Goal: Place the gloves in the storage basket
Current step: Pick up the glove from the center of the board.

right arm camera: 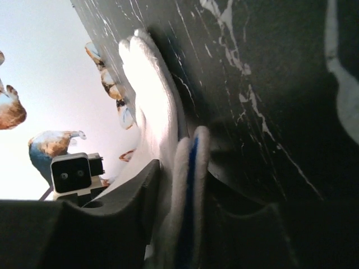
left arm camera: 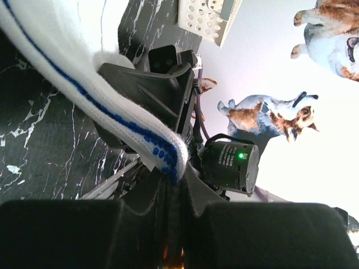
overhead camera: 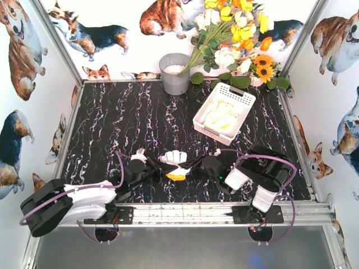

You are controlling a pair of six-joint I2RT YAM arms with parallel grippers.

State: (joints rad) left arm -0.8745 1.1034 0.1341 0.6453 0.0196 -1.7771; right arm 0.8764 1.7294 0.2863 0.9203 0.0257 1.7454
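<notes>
From above, a white glove (overhead camera: 175, 159) with an orange cuff is seen low over the near part of the black marbled table (overhead camera: 123, 117), between the left gripper (overhead camera: 147, 166) and the right gripper (overhead camera: 196, 165), which are turned toward each other. The storage basket (overhead camera: 242, 96) is placed well apart from it, at the far right, and pale gloves (overhead camera: 220, 119) are seen lying in it; a grey bucket (overhead camera: 175, 75) is set beside it to the left. In the left wrist view, the glove's blue-dotted edge is seen clamped between the closed jaws of the left gripper (left arm camera: 171, 224), and the rest of the glove (left arm camera: 67, 61) is stretched up and away. In the right wrist view, the glove (right arm camera: 154, 95) is seen running between the fingers of the right gripper (right arm camera: 207, 190); whether it is pinched there cannot be told.
</notes>
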